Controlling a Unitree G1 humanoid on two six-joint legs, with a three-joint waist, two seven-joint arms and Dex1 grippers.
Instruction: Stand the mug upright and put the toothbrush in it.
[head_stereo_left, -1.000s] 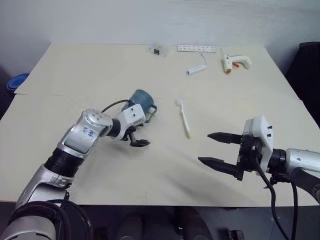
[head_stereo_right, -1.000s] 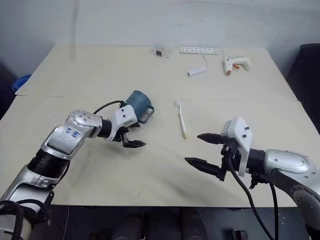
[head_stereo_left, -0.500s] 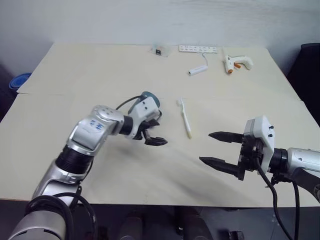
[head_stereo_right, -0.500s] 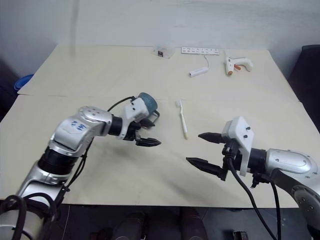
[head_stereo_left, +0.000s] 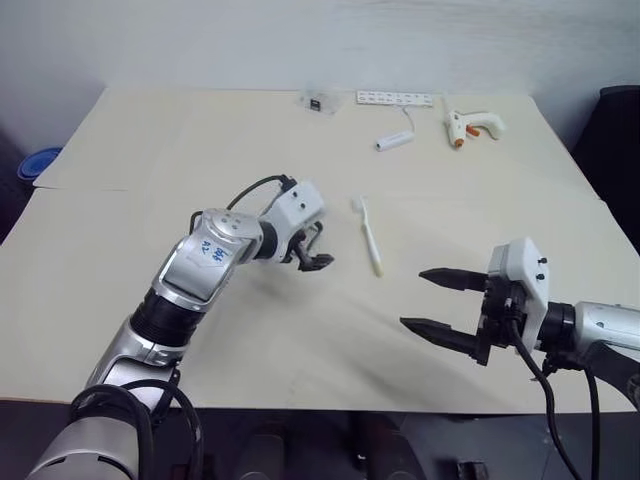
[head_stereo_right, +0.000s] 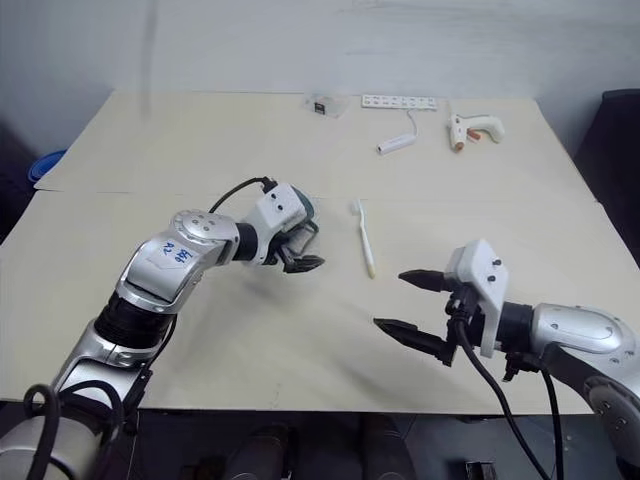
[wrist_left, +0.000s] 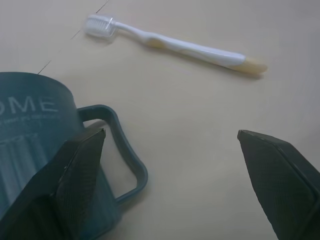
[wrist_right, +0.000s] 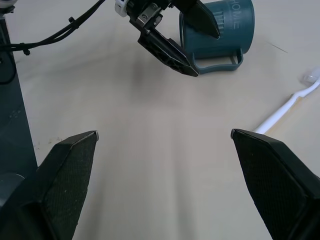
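The left gripper (wrist_right: 172, 37) hangs spread wide over the mug's (wrist_right: 227, 25) handle — the mug lies on its side on the table (head_stereo_left: 200, 140), gripped by nothing — while the toothbrush (head_stereo_left: 368, 235) lies flat just beside it (bristles away from the robot) and the right gripper (head_stereo_left: 437, 305), also agape, waits apart.

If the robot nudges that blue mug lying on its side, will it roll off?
Probably not far. The mug lies on its side with its loop handle against the table, which should stop rolling. It looks rigid, and its ribbed sides likely help gripping. A push may simply slide or swivel it.
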